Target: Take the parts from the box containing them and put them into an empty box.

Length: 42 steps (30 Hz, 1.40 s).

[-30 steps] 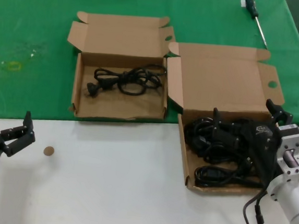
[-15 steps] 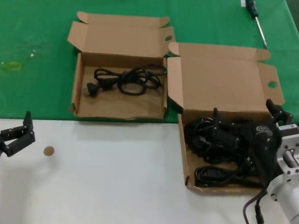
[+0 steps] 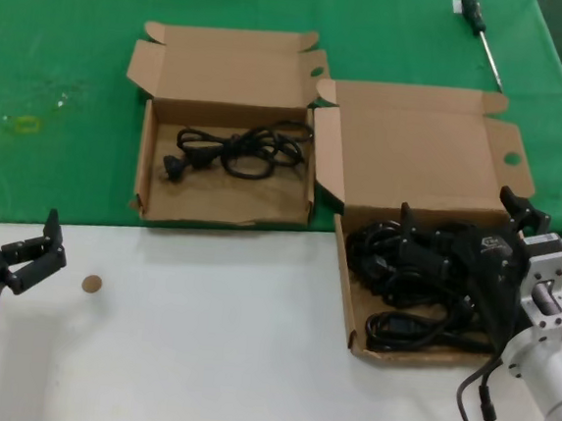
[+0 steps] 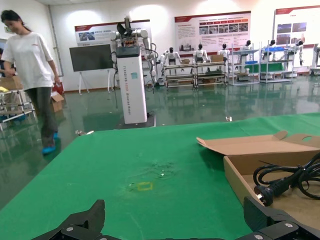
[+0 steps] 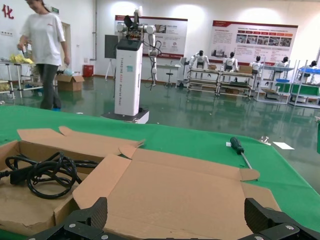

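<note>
The larger brown box [image 3: 344, 297] on the right holds several black power cords [image 3: 404, 271], tangled together. My right gripper [image 3: 463, 217] hangs open just above those cords, its fingers spread wide before the box's raised lid [image 5: 190, 195]. The smaller, squarer box [image 3: 145, 164] to the left holds one coiled cord [image 3: 237, 151], which also shows as a cord [image 5: 45, 172] in the right wrist view. My left gripper [image 3: 34, 246] is open and holds nothing, low over the white table at the near left, apart from both boxes. Its wrist view faces the small box [image 4: 239, 179] and its cord [image 4: 285, 180].
Both boxes lie where the green cloth [image 3: 57, 73] meets the white table [image 3: 199, 361]. A black-handled screwdriver [image 3: 479, 31] lies on the cloth at the far right. A small brown disc [image 3: 90, 284] sits on the white table near my left gripper.
</note>
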### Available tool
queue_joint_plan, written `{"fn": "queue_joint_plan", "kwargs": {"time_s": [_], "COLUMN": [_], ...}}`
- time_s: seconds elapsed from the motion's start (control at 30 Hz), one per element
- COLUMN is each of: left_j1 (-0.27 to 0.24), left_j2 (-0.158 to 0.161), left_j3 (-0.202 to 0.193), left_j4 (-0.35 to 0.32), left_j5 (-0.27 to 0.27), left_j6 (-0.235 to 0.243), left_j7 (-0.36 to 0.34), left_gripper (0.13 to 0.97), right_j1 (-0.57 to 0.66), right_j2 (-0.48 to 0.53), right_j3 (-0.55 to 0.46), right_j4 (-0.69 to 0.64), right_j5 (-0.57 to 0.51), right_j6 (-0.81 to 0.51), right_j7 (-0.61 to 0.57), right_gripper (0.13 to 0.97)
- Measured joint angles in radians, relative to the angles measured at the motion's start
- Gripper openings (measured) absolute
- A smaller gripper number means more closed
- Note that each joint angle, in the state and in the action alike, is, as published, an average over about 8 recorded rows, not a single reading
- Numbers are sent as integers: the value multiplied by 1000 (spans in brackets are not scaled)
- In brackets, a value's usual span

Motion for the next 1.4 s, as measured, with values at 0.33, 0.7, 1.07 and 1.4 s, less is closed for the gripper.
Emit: {"fn": "queue_joint_plan", "kwargs": {"time_s": [0.33, 0.7, 1.07, 1.4], "left_j1": [0, 0, 0, 0], "left_j2": [0, 0, 0, 0], "left_j3": [0, 0, 0, 0], "left_j4": [0, 0, 0, 0], "left_j5": [0, 0, 0, 0], "left_j6": [0, 0, 0, 0], "left_j7": [0, 0, 0, 0], "left_gripper": [966, 966, 966, 966], "right_j1": [0, 0, 0, 0], "right_j2": [0, 0, 0, 0], "right_j3": [0, 0, 0, 0], "right_j4": [0, 0, 0, 0], "right_j5": [0, 0, 0, 0], "right_j6": [0, 0, 0, 0], "right_j7": [0, 0, 0, 0], "right_gripper": [966, 966, 966, 966]}}
